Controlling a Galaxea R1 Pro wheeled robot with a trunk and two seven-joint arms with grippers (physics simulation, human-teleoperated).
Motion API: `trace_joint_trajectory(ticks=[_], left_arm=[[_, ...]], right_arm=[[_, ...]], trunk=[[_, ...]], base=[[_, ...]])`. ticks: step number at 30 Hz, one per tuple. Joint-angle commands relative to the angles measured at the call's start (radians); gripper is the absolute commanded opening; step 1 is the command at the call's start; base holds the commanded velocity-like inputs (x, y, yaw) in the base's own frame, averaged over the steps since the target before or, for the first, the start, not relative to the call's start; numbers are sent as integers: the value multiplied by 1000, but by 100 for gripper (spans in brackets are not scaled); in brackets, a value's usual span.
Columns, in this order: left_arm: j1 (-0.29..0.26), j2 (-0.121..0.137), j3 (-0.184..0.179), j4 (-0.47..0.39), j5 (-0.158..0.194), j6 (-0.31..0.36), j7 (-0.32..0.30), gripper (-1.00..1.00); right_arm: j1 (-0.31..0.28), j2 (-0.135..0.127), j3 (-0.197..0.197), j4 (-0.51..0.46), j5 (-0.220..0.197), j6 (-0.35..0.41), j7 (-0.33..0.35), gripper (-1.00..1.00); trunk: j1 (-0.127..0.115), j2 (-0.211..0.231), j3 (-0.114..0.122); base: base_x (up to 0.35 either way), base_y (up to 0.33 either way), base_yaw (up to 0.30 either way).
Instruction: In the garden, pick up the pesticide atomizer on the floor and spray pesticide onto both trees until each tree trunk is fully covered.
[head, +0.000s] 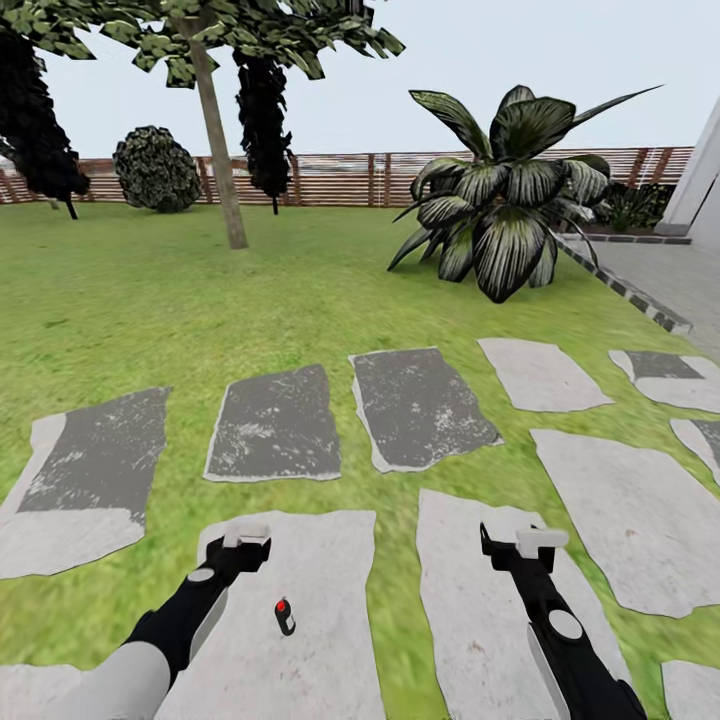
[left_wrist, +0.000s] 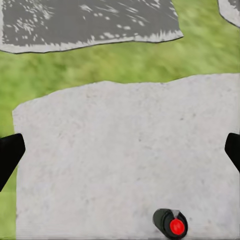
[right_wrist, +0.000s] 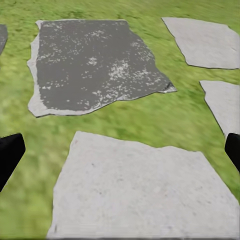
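The pesticide atomizer (head: 285, 616), a small dark bottle with a red top, lies on a pale paving stone (head: 300, 570) between my arms; the left wrist view also catches the atomizer (left_wrist: 170, 223) at its bottom edge, well below the gripper. My left gripper (head: 246, 536) hovers open a little beyond and to the left of it, with its dark fingers (left_wrist: 10, 156) spread wide. My right gripper (head: 540, 541) is open over the neighbouring stone (right_wrist: 145, 195), holding nothing. One tree trunk (head: 217, 140) rises from the lawn at the far left, well out of reach.
A broad-leaved striped plant (head: 505, 200) stands at the right on the grass. A round bush (head: 157, 170) and a slatted wooden fence (head: 340, 178) close the back. Dark and pale stepping stones (head: 420, 405) cover the near ground; a paved border (head: 640, 295) runs at the right.
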Motion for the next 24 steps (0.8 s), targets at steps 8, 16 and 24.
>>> trace_joint_trajectory(ticks=[8, 16, 24], left_arm=[[2, 2, 2, 11, 0, -2, -1, 100], [3, 2, 0, 16, -4, -23, -1, 100], [4, 3, -1, 17, -8, -26, -1, 100]], right_arm=[[1, -1, -1, 0, 0, 0, 0, 100], [1, -1, -1, -2, 0, 1, 0, 100], [1, -2, -1, -2, 0, 0, -1, 100]], trunk=[[31, -56, -38], [61, -112, -76], [77, -140, -101]], base=[[0, 0, 30], [0, 0, 102], [0, 0, 108]])
